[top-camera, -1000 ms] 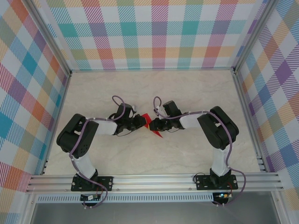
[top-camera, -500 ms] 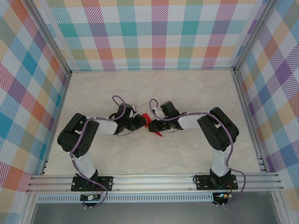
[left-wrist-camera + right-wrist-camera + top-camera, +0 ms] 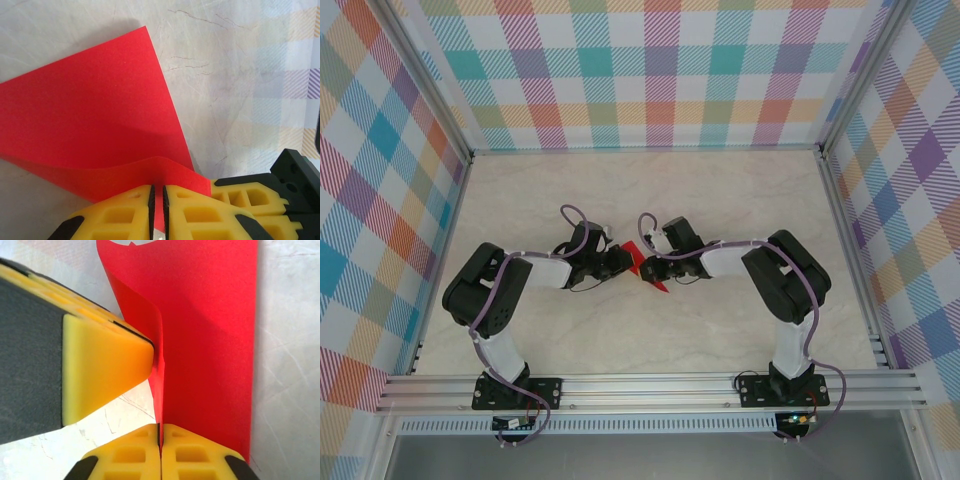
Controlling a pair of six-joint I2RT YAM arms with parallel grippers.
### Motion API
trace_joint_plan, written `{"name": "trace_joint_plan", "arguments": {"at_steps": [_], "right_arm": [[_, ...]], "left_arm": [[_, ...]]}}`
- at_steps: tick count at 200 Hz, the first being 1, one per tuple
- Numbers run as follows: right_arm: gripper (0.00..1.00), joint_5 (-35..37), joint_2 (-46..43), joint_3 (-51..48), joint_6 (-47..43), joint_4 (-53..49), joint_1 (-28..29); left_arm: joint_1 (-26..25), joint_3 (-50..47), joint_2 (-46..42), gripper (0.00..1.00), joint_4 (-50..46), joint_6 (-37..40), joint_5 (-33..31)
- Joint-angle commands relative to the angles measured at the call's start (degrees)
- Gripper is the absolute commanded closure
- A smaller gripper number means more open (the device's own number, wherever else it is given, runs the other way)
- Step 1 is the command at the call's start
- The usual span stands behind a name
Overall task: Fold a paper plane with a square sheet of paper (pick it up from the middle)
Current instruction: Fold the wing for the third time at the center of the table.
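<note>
The square sheet of paper (image 3: 642, 262) is bright red and already bent. It lies near the middle of the desk (image 3: 740, 190), partly flat on the marbled top and partly lifted into a ridge. In my left wrist view the sheet (image 3: 90, 130) spreads flat away from me, with 1 curled flap rising toward my fingers. In my right wrist view it (image 3: 210, 340) stands as a thin upright fold with a wide flat panel to the right of it.

My left pincer (image 3: 623, 262) sits just left of the sheet. Close up (image 3: 157, 192), its 2 yellow fingers stand almost together, with red paper showing through the narrow slot between them. My right pincer (image 3: 648, 268) sits against the sheet's right side. Close up (image 3: 160, 427), its 2 fingers are pressed flat together on the near end of the upright fold.

The 2 pincers meet at the sheet from opposite sides. A finger (image 3: 100, 370) of the left one touches the fold from its left, and the right one's fingers (image 3: 250, 197) lie just right of the curled flap.

Compared with 1 second ago, my right wrist has crept a little toward the sheet and the left pincer, and its purple cable (image 3: 645, 220) has shifted the same way. The red tip that pokes out of the sheet toward my bases looks slightly shorter. My right fingers have come together in that time. My left arm sits where it was, with the same gap between its fingers.
</note>
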Motion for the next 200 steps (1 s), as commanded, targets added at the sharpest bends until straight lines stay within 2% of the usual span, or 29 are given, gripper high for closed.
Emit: {"name": "trace_joint_plan", "arguments": {"at_steps": [1,40,89,200], "right_arm": [[0.98,-5.7,1.6,-1.6,3.3,4.4,-2.1],[1.00,-14.9,3.3,-2.1,10.2,9.8,-4.8],[1.00,-19.9,5.2,-1.9,16.6,12.3,-6.6],[1.00,-24.0,9.7,5.8,19.8,0.7,-7.0]], "left_arm": [[-0.4,-0.1,-3.1,0.85,-0.7,1.3,-0.6],[-0.4,-1.3,-3.4,0.85,1.4,1.4,0.0],[-0.5,-1.6,-2.7,0.85,2.6,1.3,0.8],[-0.4,-2.2,-0.8,0.85,4.5,1.2,1.5]]}}
